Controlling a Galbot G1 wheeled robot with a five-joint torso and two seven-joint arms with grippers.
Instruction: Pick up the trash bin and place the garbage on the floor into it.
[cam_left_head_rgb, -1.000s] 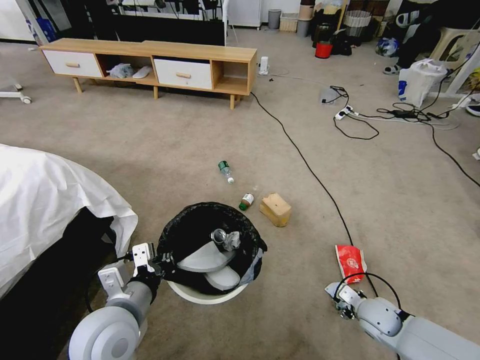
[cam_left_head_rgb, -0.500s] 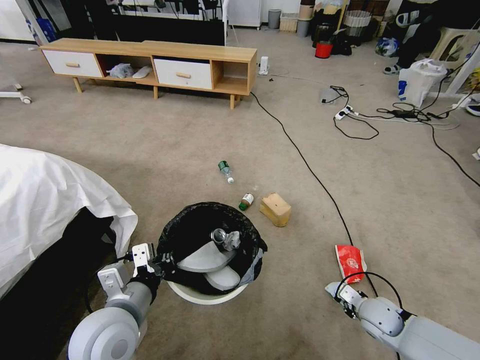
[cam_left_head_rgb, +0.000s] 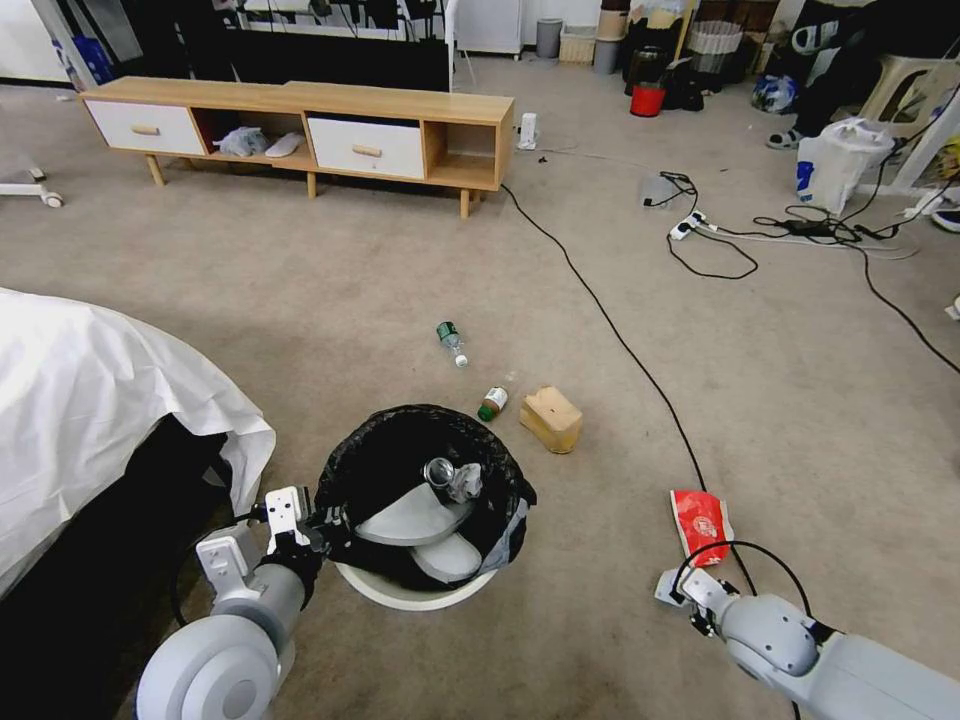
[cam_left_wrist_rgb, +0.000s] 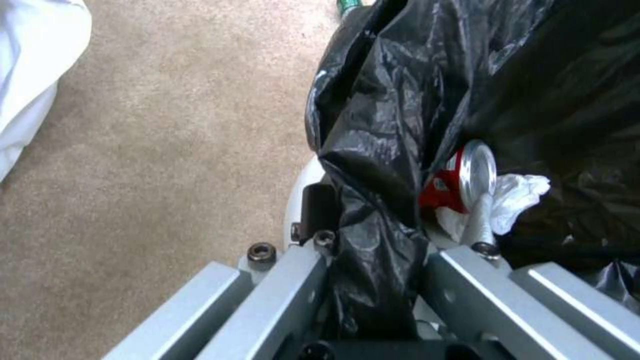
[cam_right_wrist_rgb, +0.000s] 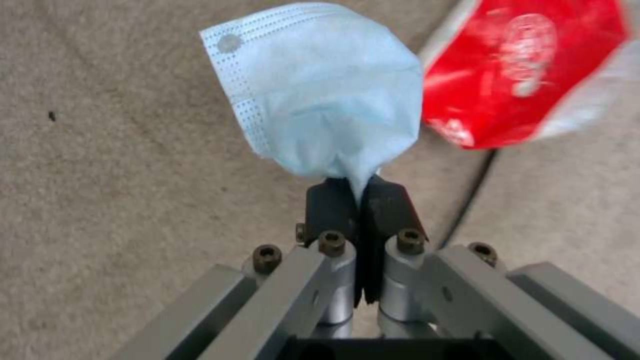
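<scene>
On floor (cam_left_head_rgb: 300, 300), clear bottle (cam_left_head_rgb: 451, 342) lies cap pointing toward robot.

Open beige-grey carpet floor (cam_left_head_rgb: 330, 300) lies ahead; a black cable (cam_left_head_rgb: 620, 340) crosses it, and a white-sheeted bed (cam_left_head_rgb: 90, 400) blocks the left.

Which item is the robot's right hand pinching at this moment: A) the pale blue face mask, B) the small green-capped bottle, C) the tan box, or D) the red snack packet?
A: in the right wrist view the right hand is closed on the pale blue face mask, while the red snack packet lies on the floor beyond it; the tan box and small green-capped bottle lie by the trash bin.
</scene>
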